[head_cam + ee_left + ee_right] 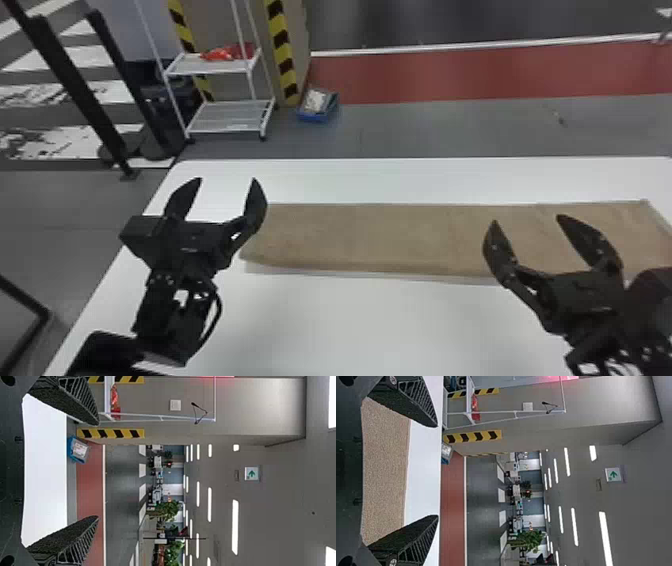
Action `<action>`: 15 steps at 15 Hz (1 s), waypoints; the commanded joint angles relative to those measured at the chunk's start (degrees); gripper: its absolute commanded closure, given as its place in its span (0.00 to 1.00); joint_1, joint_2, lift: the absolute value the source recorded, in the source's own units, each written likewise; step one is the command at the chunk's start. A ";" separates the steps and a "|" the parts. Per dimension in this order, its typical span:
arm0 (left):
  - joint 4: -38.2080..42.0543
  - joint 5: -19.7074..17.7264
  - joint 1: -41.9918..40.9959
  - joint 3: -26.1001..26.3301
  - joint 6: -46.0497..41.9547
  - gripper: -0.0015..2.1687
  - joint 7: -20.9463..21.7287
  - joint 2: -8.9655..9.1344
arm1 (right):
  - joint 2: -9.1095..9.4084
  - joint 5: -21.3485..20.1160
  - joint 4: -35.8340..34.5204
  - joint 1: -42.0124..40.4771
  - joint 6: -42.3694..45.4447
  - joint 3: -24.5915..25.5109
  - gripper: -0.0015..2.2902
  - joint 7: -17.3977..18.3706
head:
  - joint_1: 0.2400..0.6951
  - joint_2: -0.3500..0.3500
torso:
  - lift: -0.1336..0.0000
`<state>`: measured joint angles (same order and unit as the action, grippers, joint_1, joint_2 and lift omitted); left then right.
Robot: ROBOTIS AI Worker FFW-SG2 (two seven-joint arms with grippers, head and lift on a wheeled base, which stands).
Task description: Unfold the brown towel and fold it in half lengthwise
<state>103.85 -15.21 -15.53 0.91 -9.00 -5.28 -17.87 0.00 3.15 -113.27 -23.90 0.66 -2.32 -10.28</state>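
The brown towel [380, 237] lies flat as a long strip on the white table [370, 325], running from left of the middle of the head view to its right edge. A paler edge is visible along its lower side. The left gripper [228, 179], left of centre in the head view, stands wide open and empty, with one finger overlapping the towel's left end in that view. The right gripper [527, 219], at lower right, is likewise wide open and empty; its fingers appear in front of the towel's right-hand part.

Beyond the table, at upper left, stands a white shelf rack [227, 120] with a red item [220, 54] on its upper shelf. A blue bin [316, 119] sits on the floor just beside the rack. A red floor strip [450, 75] crosses the upper right.
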 commanded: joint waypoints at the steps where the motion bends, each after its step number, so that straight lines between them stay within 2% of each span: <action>1: 0.65 0.00 -0.55 -0.04 0.00 0.02 0.01 0.12 | 0.05 0.11 -0.63 -0.44 0.08 -0.14 0.03 0.00 | 1.00 0.71 | 0.07; 15: 2.58 0.18 -2.22 -0.48 0.00 0.02 0.01 0.47 | 0.05 0.37 -2.04 -1.50 0.96 -0.40 0.03 0.00 | 1.00 0.72 | 0.07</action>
<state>106.38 -15.08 -17.62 0.44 -9.00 -5.27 -17.46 0.00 3.52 -115.15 -25.24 1.60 -2.72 -10.28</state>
